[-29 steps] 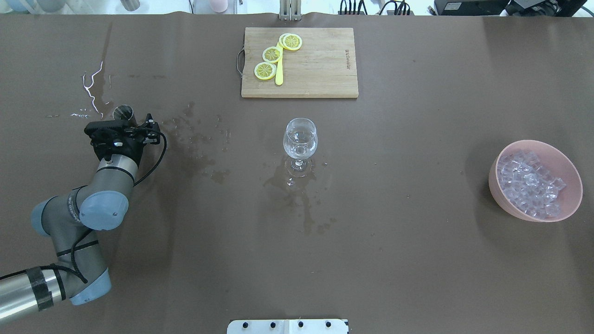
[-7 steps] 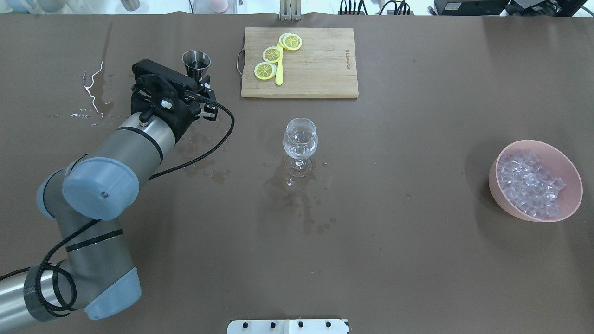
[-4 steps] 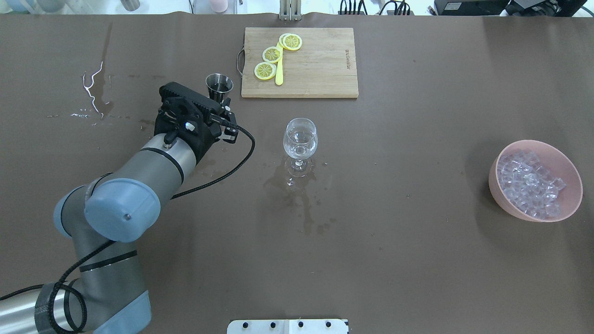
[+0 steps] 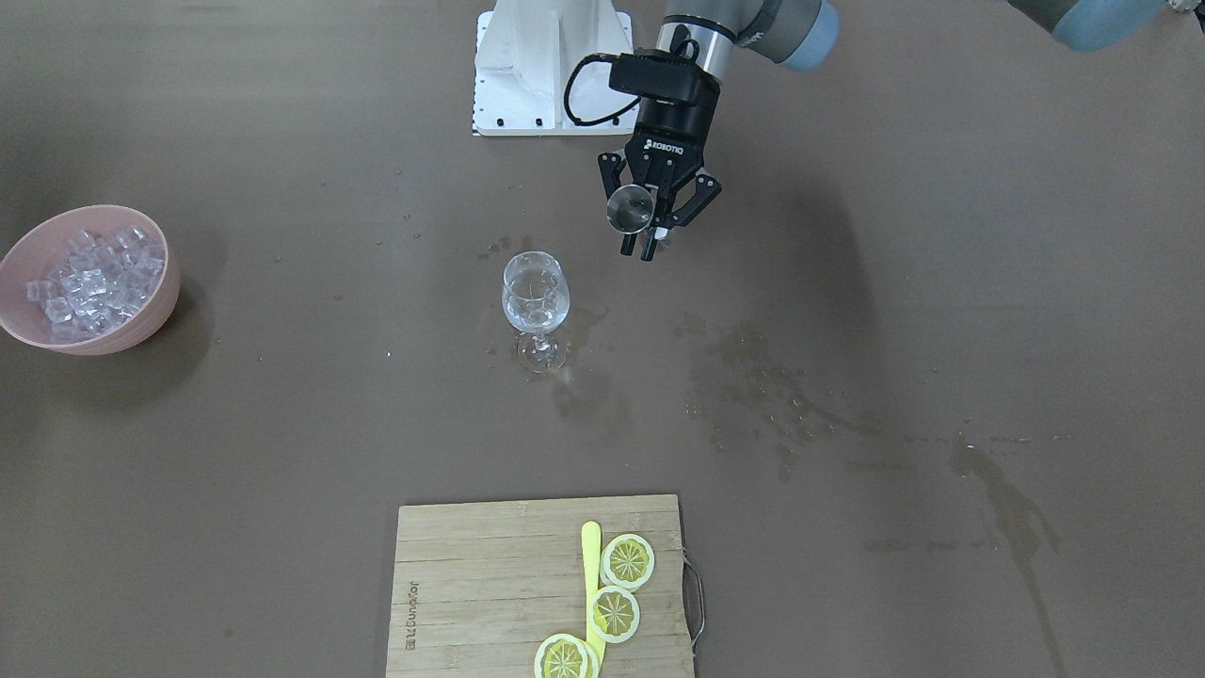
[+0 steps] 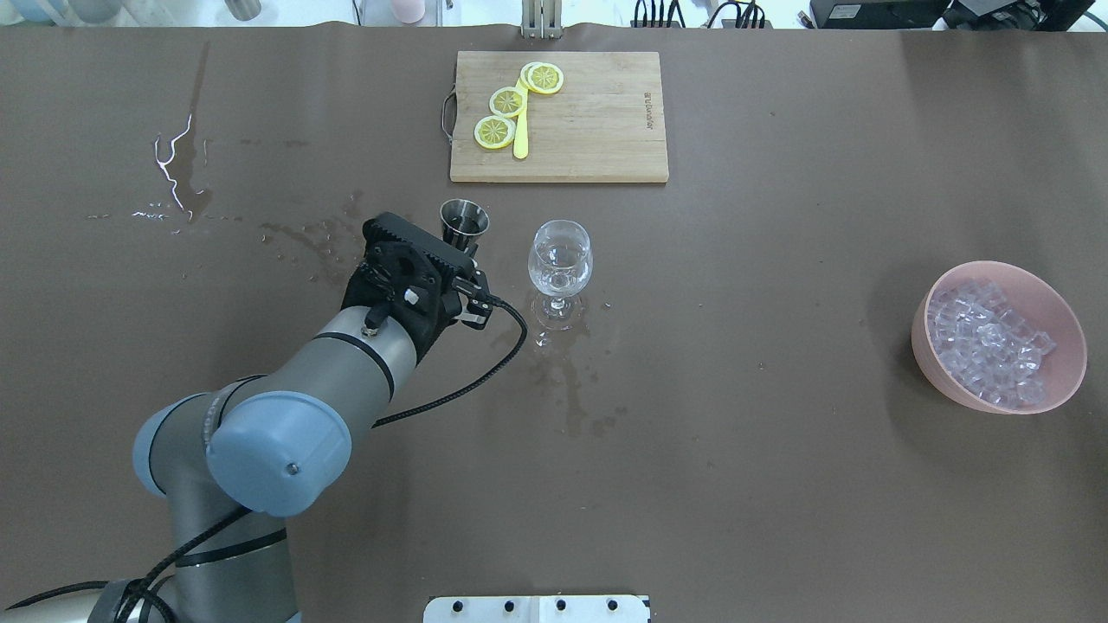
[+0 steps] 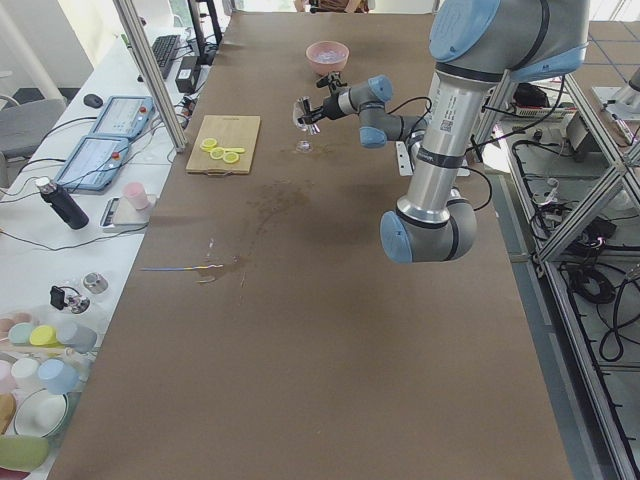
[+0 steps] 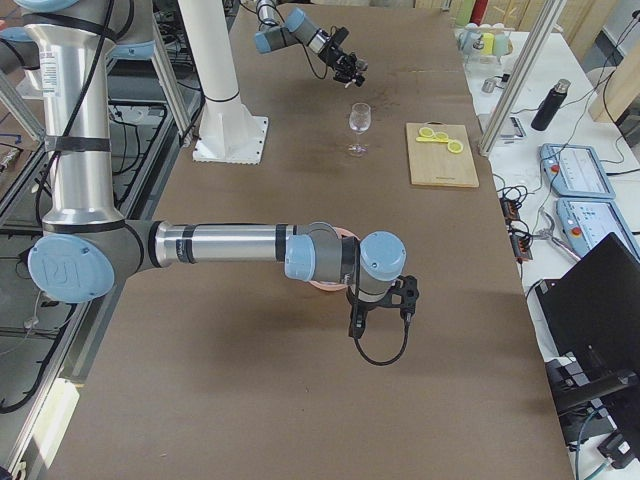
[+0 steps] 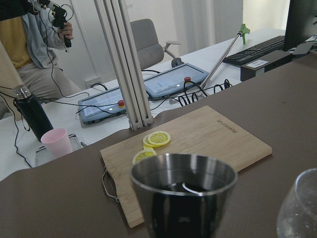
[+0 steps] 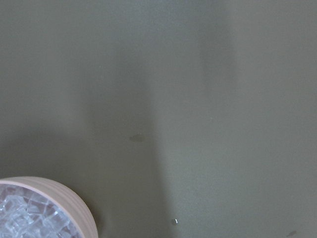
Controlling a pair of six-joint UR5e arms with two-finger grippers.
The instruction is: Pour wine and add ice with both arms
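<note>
The bowl (image 5: 1052, 298) is pink, the ice (image 5: 987, 346) clear, the lemon slices (image 5: 495, 131) yellow.

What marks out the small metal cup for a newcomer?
From the wooden cutting board, come toward the robot to the wine glass. Beside it, on the robot's left, the left gripper holds the metal cup: opaque shiny steel, stemless, unlike the clear glass.

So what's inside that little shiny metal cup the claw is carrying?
Low inside the small steel measuring cup lies a dark, glossy surface with a curved glint, probably clear liquid. How deep it goes cannot be seen, because the cup's own wall hides that.
</note>
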